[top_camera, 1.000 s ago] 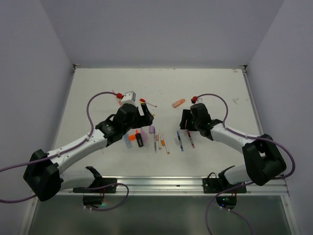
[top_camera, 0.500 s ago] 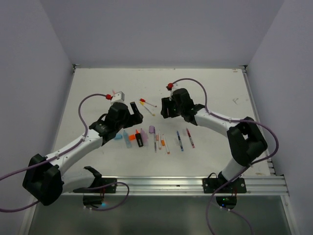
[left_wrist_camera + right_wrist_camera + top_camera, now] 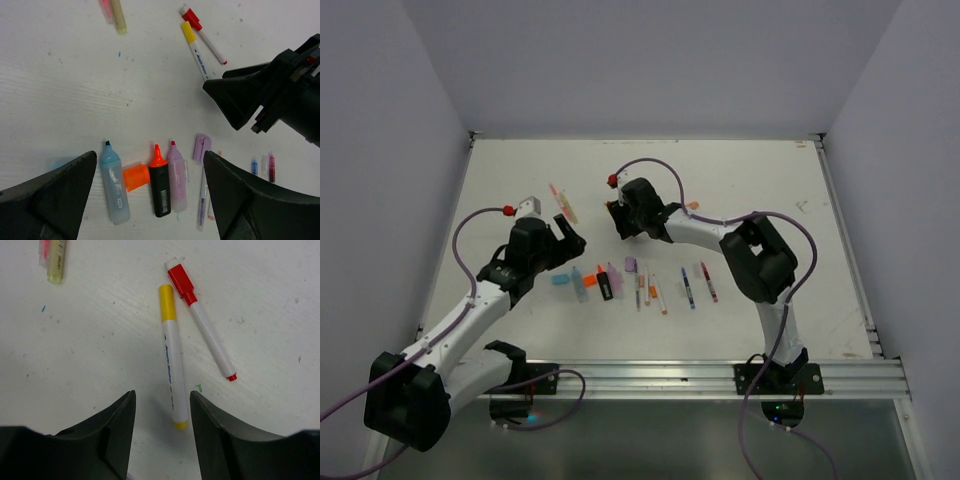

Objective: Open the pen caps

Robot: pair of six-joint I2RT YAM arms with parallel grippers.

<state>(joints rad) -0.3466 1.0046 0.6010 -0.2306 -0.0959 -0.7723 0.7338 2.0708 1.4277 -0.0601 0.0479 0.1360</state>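
Change: my right gripper [image 3: 162,400] has swung left over the yellow pen [image 3: 172,365].
Grip: half open, empty; my left gripper [image 3: 150,157] spread wide, empty too.
Yellow cap [image 3: 167,301]: on, pen's far end.
Meaning: uncapping likely next.

in your right wrist view the yellow highlighter [image 3: 55,262] runs off the top edge; from above, the right gripper [image 3: 617,220] hides the yellow-capped pen [image 3: 171,352] from you.
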